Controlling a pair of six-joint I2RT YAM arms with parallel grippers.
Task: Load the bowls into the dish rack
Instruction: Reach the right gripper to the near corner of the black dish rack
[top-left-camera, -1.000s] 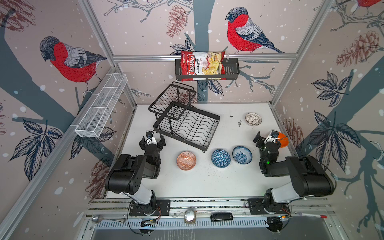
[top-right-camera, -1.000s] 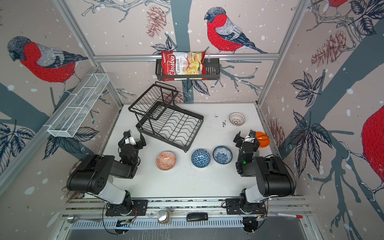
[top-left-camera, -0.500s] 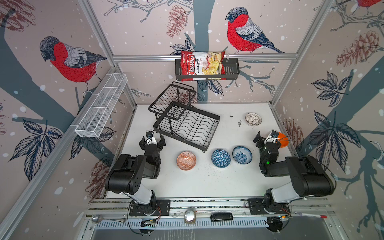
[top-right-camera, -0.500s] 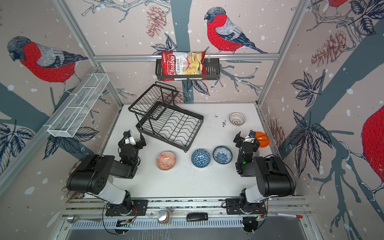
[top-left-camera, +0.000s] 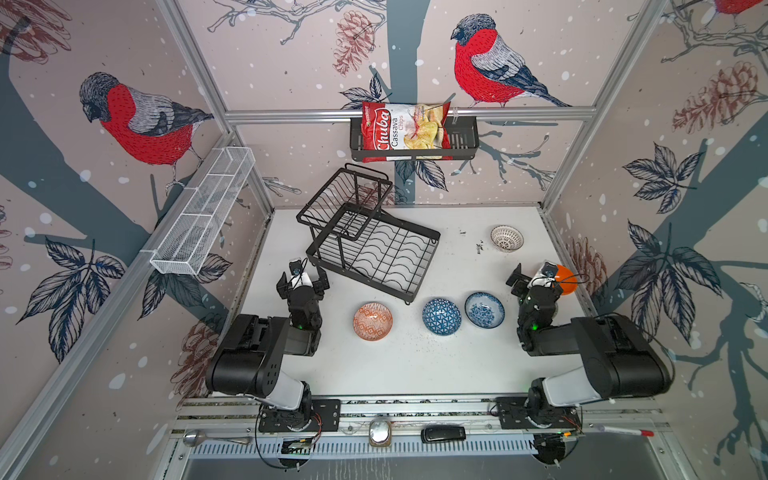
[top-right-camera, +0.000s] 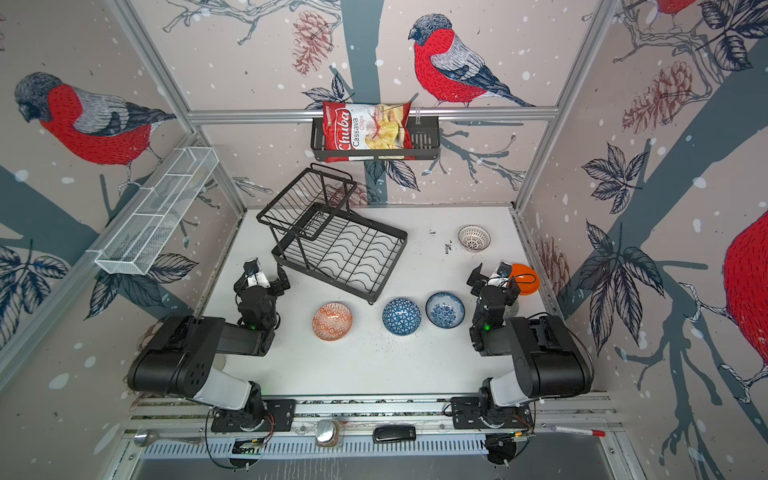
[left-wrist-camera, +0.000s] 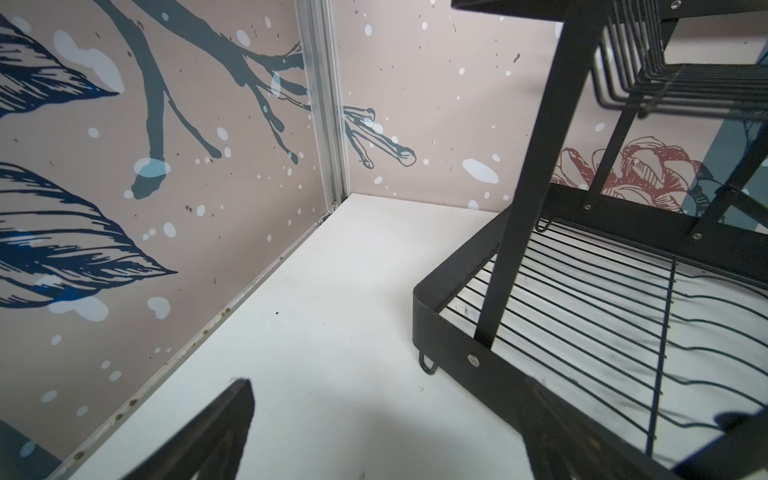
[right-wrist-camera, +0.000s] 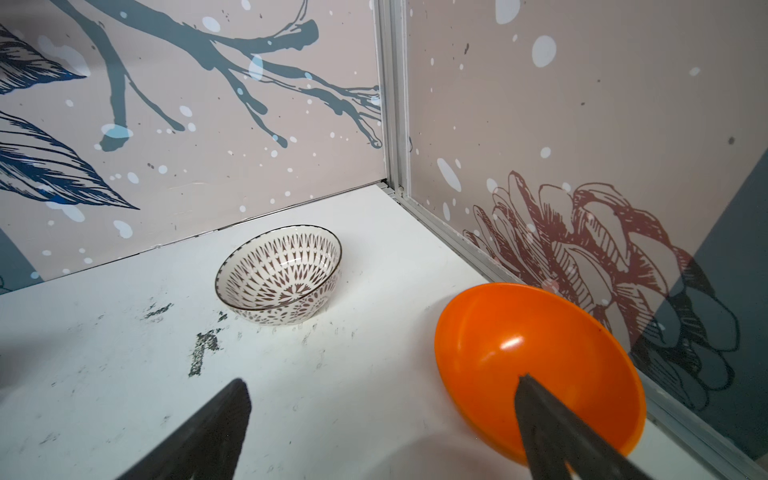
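Right tool (right-wrist-camera: 382, 384) gapes wide, empty, beside plain orange bowl (right-wrist-camera: 540, 357) at side wall (right-wrist-camera: 582, 124). Left tool (left-wrist-camera: 390, 388) likewise, near bare dish rack (left-wrist-camera: 449, 345). Best, I reckon: straddle rim, pinch, lift level.

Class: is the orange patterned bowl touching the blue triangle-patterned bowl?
Apart. In both top views a strip of bare white table shows between the orange patterned bowl and the blue triangle-patterned bowl.
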